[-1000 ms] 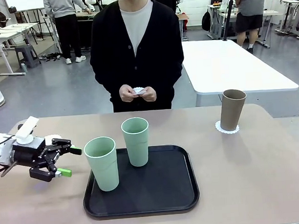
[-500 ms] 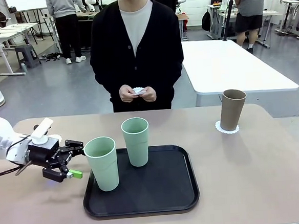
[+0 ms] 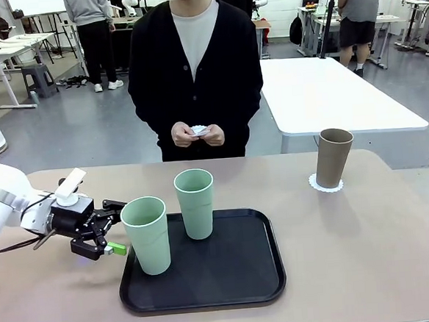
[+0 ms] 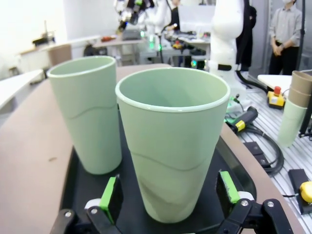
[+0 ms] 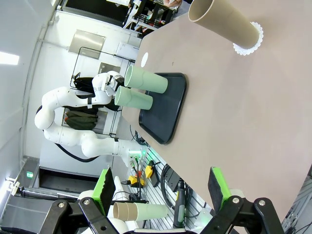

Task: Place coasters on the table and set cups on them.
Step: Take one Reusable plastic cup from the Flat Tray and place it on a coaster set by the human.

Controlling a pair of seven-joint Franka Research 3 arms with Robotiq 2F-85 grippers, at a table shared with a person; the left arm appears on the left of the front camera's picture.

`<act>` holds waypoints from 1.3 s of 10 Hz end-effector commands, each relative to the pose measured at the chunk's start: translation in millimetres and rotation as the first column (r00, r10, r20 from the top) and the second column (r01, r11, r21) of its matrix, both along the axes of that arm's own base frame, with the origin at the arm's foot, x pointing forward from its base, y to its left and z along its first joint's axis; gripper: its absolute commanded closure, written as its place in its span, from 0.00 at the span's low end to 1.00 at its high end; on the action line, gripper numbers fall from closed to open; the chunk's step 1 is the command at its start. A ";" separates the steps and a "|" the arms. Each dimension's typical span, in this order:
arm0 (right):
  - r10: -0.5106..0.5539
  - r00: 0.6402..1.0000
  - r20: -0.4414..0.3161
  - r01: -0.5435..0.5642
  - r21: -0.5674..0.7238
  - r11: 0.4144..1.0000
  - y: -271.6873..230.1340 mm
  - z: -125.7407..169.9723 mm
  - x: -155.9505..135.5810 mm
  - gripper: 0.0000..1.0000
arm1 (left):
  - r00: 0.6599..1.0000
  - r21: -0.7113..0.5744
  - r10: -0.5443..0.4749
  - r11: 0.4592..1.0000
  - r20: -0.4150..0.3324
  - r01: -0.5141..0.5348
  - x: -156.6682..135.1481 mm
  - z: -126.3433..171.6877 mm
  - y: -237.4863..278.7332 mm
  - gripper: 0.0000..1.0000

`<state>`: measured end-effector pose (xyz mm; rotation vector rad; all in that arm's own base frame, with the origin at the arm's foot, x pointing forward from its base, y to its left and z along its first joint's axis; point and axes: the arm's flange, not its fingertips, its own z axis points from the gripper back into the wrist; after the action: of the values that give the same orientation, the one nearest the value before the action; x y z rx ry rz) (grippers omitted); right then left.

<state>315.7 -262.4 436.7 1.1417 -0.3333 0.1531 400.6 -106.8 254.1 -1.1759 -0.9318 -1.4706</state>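
Two mint green cups stand on a black tray [image 3: 208,283]: the near one [image 3: 147,236] at its left edge, the other [image 3: 195,203] behind it. My left gripper [image 3: 118,227] is open at the near cup's left side. In the left wrist view its green pads [image 4: 109,192] flank the base of this cup [image 4: 173,141], with the second cup [image 4: 87,114] beyond. A brown cup [image 3: 333,158] stands on a white coaster [image 3: 326,184] at the table's [image 3: 368,253] far right. The person holds more white coasters [image 3: 199,130] in both hands. My right gripper [image 5: 160,190] hangs open high above the table, empty.
A white table [image 3: 328,94] stands behind the far right edge. The person stands at the far side, middle. The right wrist view looks down on the brown cup [image 5: 224,24], the tray [image 5: 163,114] and the bare tabletop around them.
My left gripper has moved right along the table, up to the near mint cup, staying open. The cups and the person's hands have not moved.
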 end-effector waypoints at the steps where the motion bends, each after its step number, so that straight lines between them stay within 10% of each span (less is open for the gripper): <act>1: 0.002 1.000 0.005 -0.002 0.005 1.000 0.0 0.4 -0.3 0.00 | 0.999 -0.042 -0.012 0.999 0.031 0.013 0.4 -6.4 -11.9 0.00; 13: 0.002 1.000 0.005 -0.002 0.005 1.000 0.0 0.4 -0.3 0.00 | 0.996 -0.058 -0.092 0.994 0.011 0.092 -9.1 -24.9 -53.7 0.00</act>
<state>315.7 -262.4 436.7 1.1417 -0.3333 0.1531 392.7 -153.9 235.2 -1.2761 -0.8862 -1.5060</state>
